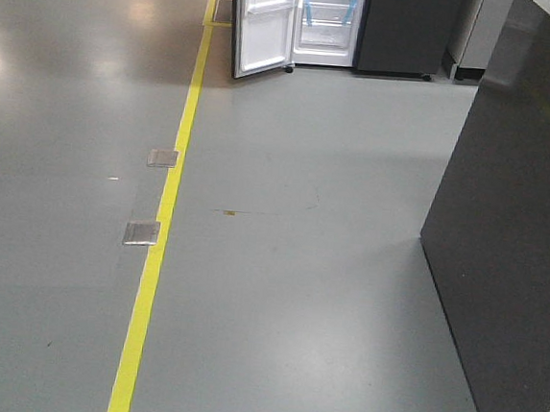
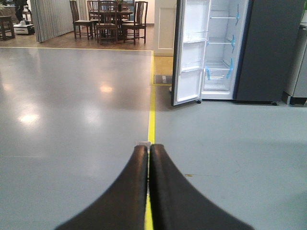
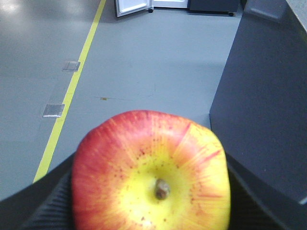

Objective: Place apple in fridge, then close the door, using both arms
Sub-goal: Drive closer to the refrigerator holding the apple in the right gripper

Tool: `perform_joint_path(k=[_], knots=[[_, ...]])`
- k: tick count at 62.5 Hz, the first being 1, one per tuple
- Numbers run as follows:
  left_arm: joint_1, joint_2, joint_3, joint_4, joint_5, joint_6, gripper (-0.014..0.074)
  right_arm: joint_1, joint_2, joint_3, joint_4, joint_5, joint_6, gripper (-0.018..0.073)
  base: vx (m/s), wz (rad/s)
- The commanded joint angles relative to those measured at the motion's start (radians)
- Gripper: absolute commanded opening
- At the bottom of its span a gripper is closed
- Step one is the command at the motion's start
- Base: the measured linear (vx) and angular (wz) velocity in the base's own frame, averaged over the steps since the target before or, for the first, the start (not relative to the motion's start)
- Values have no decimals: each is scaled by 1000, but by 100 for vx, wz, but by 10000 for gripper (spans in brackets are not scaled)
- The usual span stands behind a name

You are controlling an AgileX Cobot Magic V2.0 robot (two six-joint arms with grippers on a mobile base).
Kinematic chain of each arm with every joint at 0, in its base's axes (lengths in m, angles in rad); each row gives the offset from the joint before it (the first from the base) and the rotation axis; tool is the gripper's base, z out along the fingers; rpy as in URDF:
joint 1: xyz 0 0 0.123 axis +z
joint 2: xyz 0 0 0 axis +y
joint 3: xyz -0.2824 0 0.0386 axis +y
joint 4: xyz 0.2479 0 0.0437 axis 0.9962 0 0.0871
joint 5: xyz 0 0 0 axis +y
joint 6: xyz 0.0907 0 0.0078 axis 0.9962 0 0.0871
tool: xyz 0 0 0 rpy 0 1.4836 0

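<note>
The red apple (image 3: pixel 151 172), yellow around its stem, fills the right wrist view, held between the dark ribbed fingers (image 3: pixel 48 206) of my right gripper (image 3: pixel 151 191), which is shut on it. Far ahead across the floor stands the dark grey fridge (image 1: pixel 406 30) with its white inside (image 2: pixel 220 48) showing. Its door (image 2: pixel 189 52) hangs open to the left, white lining and bins facing out. My left gripper (image 2: pixel 148 148) is shut on nothing, its two black fingers pressed together above the yellow floor line. Neither gripper shows in the front view.
A dark grey counter block (image 1: pixel 513 237) stands close on the right. A yellow floor line (image 1: pixel 163 216) runs toward the fridge, with two metal floor plates (image 1: pixel 143 233) beside it. Dining chairs and a table (image 2: pixel 108 19) stand far back left.
</note>
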Motion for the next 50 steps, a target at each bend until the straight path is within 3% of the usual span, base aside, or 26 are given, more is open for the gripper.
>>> perform_joint_path(k=[1,50], knots=[[-2,-15,29,-2,-68,-4,-6,-2,-20,-30,10,-74,-8,23,26,1],[-2,-15,29,-2,-68,-4,-6,-2,-20,-30,10,-74,-8,23,28,3]])
